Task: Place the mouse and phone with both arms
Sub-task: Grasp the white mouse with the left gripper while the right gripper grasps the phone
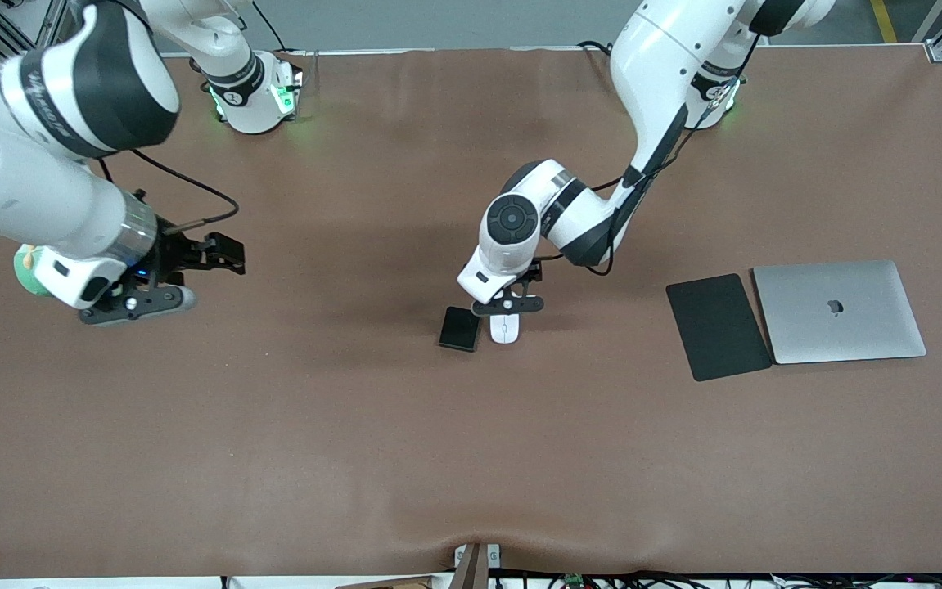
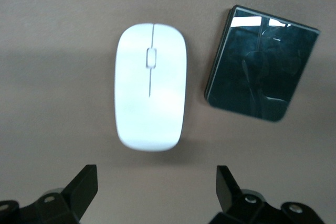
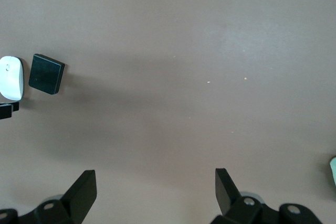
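Brown matting covers the whole table [image 1: 356,458], and near its middle the mouse [image 1: 505,329] and the phone [image 1: 460,328] lie side by side, just apart, the phone toward the right arm's end. The left gripper [image 1: 507,304] hovers over the mouse with fingers spread, while the right gripper [image 1: 161,282] moves, also spread, above bare matting well apart from both. Both look light, rigid and smooth; I judge the mouse best pinched across its long sides, though the glossy phone crowds one flank, whereas the mouse pad [image 1: 718,326] and laptop [image 1: 839,311] lie well clear.
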Controlling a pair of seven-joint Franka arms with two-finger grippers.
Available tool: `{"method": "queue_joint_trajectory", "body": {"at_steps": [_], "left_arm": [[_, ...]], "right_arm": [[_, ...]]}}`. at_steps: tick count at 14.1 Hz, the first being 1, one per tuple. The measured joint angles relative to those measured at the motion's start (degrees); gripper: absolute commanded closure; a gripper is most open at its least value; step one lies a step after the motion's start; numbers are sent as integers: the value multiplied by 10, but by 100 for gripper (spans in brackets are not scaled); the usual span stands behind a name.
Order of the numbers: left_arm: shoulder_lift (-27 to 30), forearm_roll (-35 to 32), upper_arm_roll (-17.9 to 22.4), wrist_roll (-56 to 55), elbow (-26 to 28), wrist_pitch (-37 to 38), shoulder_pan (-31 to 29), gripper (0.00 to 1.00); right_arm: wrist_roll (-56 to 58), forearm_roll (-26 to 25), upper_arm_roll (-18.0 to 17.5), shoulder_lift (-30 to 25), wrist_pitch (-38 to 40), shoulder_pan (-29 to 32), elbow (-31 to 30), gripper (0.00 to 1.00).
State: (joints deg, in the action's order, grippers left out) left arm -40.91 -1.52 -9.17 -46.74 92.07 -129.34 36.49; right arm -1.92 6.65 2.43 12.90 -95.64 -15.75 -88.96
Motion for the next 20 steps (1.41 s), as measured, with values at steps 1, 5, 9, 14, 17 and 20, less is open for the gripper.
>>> {"method": "queue_joint_trajectory", "body": {"at_steps": [1,5,9,14,17,20], "left_arm": [[-12,-6,1,0,-3,-9,0,0],[-43,-13,5,0,-7,-31,0,0],[-45,-25,12,0,-14,-31,-2,0],[-54,-27,22,0,-40,-31,-4,6],[-67,-27,26,0,-49,-31,-4,19],[-68,-27,26,2,-56,-32,-3,41]], "right_arm": [[0,0,0,7,-3,-6,0,0],[0,0,0,34,-14,-32,0,0],[0,0,0,65,-59,-56,1,0],[-26,1,0,117,-73,-78,30,0],[-73,1,-1,155,-86,-98,56,0],[-100,1,-1,174,-101,-109,65,0]]}}
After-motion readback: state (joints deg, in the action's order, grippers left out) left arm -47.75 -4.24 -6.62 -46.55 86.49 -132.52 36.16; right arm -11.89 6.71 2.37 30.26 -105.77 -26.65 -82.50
